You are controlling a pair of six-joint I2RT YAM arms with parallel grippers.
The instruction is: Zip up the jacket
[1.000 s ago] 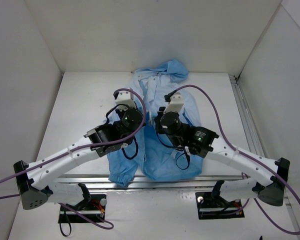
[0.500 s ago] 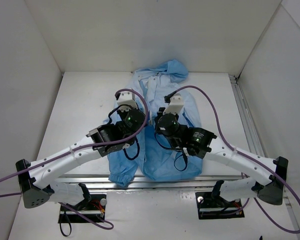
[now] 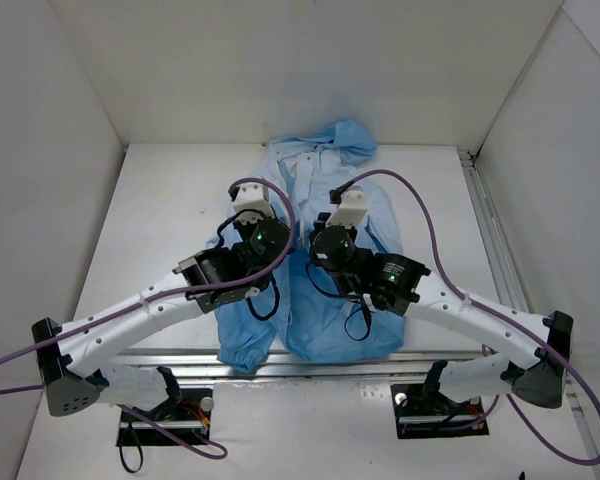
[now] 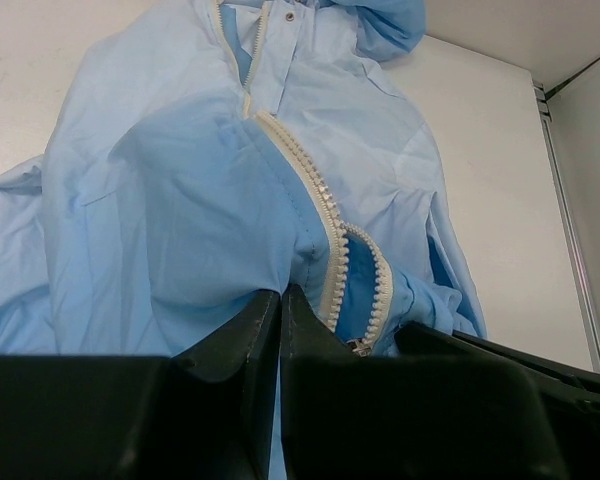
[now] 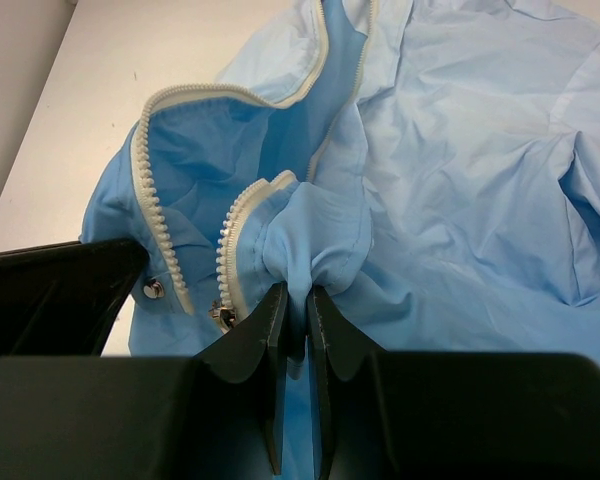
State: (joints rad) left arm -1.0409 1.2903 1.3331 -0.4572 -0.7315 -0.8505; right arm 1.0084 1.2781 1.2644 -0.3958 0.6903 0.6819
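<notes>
**tinkerbot:** So where's the jacket (image 3: 310, 325) in this one? I can barely make it out under the arms.

**zipfan:** It's flat on the white surface (image 3: 170, 200), right in the middle. The hood (image 3: 342, 138) points at the far wall, and a gathered cuff (image 3: 245, 352) sits at the near edge. Both arms lean in over the lower front of it, one on each side of the opening and really close together.

**tinkerbot:** Are they actually holding anything?

**zipfan:** Yep. The left end effector (image 4: 280, 292) is clenched on a bit of the blue front panel, just beside the zipper teeth (image 4: 325, 215). Its fingers are pressed nearly together with fabric rising out from between them. The right end effector (image 5: 290, 290) is doing the same on the other side. It's pinched onto a bunched fold of the lighter fabric, right next to its own row of teeth.

**tinkerbot:** Is it zipped at all?

**zipfan:** Not down here. In the right wrist view the two pale rows of teeth curve apart, with the darker lining showing between them. There's a round metal snap (image 5: 153, 289) by the outer row, and something small and metallic at the bottom of the inner row. I can't tell if that's the slider. Further up toward the collar the rows run closer together.
</notes>
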